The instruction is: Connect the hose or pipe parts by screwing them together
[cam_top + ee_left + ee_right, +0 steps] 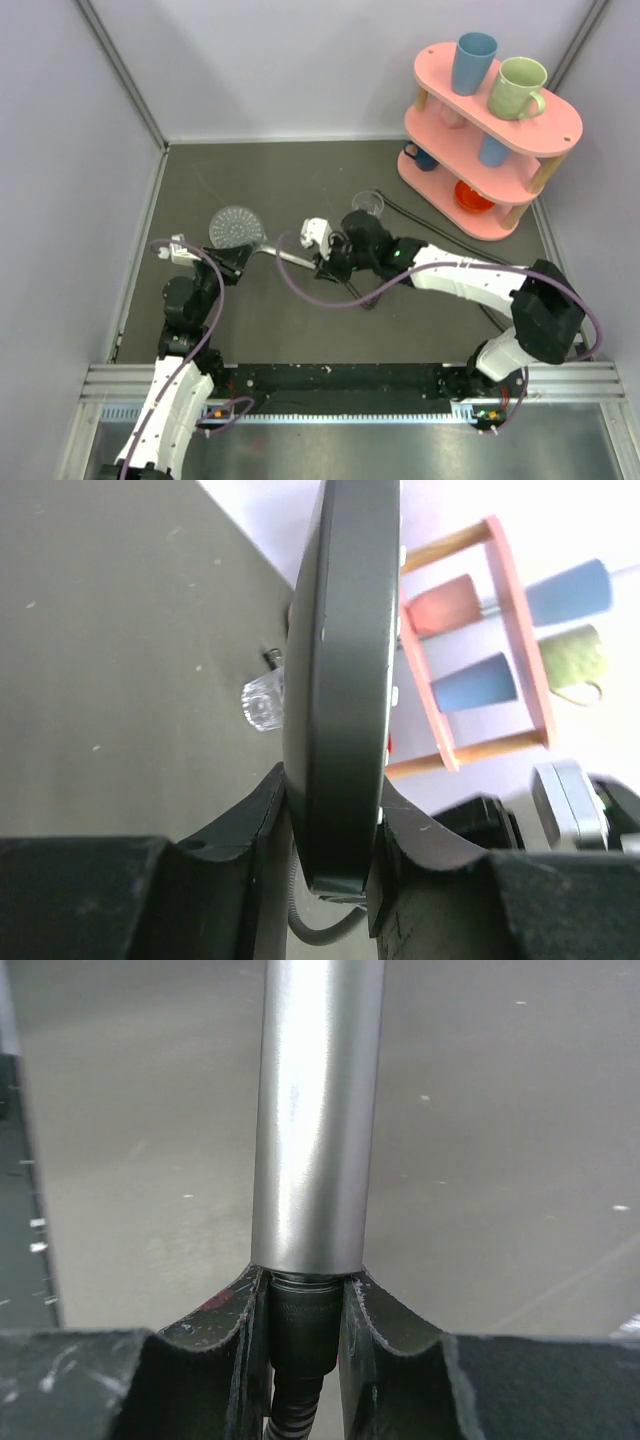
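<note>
The grey hand shower is held up over the middle of the mat, its perforated disc (237,226) at the left and its straight silver handle (290,258) pointing right. My left gripper (238,258) is shut on the disc's rim, which is edge-on in the left wrist view (340,680) between the jaws of that gripper (335,850). My right gripper (325,268) is shut on the hose's dark knurled nut (303,1325), which sits right against the end of the handle (315,1110). The thin dark hose (430,222) trails off to the right.
A small clear glass cup (368,203) stands just behind the right gripper. A pink three-tier rack (490,130) with several cups fills the back right corner. Purple cables (330,298) loop over both arms. Grey walls close in the left and back sides.
</note>
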